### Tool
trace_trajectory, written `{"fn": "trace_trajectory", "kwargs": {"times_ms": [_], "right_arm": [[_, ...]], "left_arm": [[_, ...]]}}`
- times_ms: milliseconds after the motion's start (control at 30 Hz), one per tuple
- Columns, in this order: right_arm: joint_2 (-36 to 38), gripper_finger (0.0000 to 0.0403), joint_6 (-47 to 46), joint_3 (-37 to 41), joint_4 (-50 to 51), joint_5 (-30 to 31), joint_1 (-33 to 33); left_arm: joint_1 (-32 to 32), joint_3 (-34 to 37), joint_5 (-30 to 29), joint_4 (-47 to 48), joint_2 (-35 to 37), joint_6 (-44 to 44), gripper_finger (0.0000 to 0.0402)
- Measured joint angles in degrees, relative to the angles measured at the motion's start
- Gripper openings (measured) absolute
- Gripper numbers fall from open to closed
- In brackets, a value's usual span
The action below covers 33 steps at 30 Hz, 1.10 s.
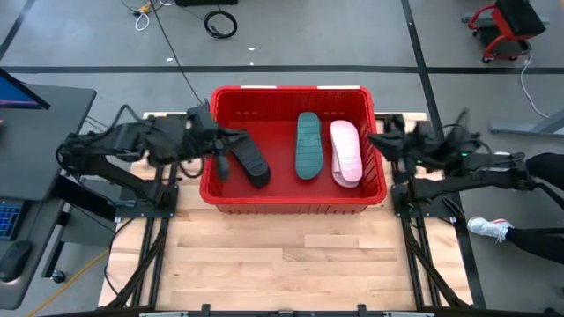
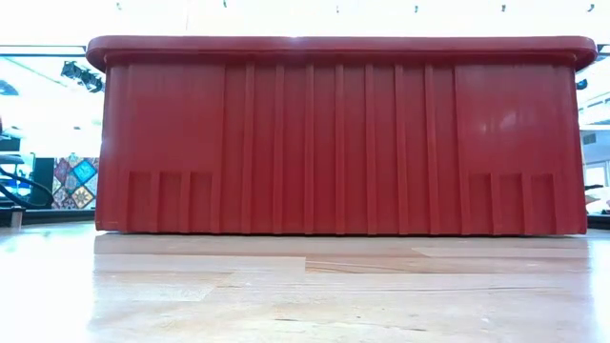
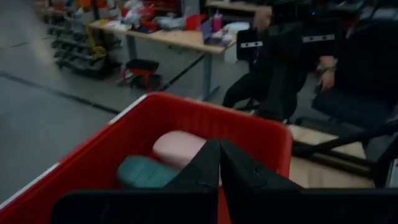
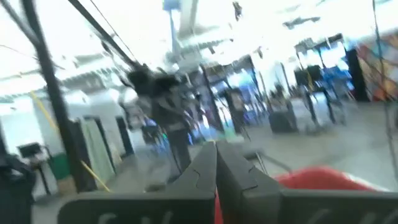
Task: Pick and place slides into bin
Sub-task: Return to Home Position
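Clock: 12 is the table's far edge in the high view, with the dial centred on the bin [image 1: 291,205].
High view only: 3 colours of slide lie side by side on the bin floor. The black slide [image 1: 250,162] is at 9 and slanted, the teal slide [image 1: 307,145] is at the centre, and the pink slide [image 1: 345,153] is at 3. A 2nd pink slide lies under the pink one; whether one lies under the black or the teal cannot be told.
Low view only: the bin's near wall fills the frame and hides the slides and both arms. The bin stands flat on the table [image 2: 305,286].
Left gripper [image 1: 236,135]: at 9, over the bin's rim, near the black slide's far end. The left wrist view shows its fingers [image 3: 202,168] pressed together, holding nothing.
Right gripper [image 1: 377,141]: at 3, just outside the rim. In the right wrist view its fingers [image 4: 205,171] meet at the tips, empty, with a blurred red edge of the bin beyond them.
Materials: the bin is glossy red plastic with a thick rim and vertical ribs on its wall. The teal slide shows a ridged face and the pink one does too. The table is pale wood planks.
Around: a seated person [image 3: 354,56] shows past the bin in the left wrist view. On the grey floor are a shoe [image 1: 487,229] at 4, cables [image 1: 220,22] at 10 to 11 and a red stool [image 1: 504,31] at 2. A monitor [image 1: 18,92] stands at 9.
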<state>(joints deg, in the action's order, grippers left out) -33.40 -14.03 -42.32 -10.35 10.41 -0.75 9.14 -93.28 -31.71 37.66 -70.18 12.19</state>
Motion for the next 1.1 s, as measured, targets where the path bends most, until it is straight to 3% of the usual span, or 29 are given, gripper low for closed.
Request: {"fn": "trace_trajectory", "kwargs": {"times_ms": [233,400,533,733,967,1100], "right_arm": [[7.44,0.0005,3.86,4.65,-8.26,0.02,-3.70],[12.86,0.0006,5.25,10.54,-17.07,0.00,-4.61],[17.48,0.0003,5.47,14.74,-23.62,0.17,-4.60],[22.89,0.0013,7.14,15.64,-21.13,5.76,-4.58],[22.38,0.0031,4.46,15.62,-17.23,6.18,-4.58],[23.06,0.0030,4.19,15.67,-16.08,13.15,-4.58]], "left_arm": [[-3.84,15.44,6.71,-22.94,1.90,-1.36,0.0007],[-7.45,25.72,6.43,-32.68,10.89,-1.41,0.0020],[-11.43,32.76,4.84,-32.46,19.85,-1.53,0.0010],[-14.11,40.27,-6.45,-28.84,31.48,-1.38,0.0012],[-13.85,44.37,-6.71,-24.87,39.41,4.45,0.0050],[-13.86,49.79,-7.95,-26.64,43.76,0.27,0.0060]]}}
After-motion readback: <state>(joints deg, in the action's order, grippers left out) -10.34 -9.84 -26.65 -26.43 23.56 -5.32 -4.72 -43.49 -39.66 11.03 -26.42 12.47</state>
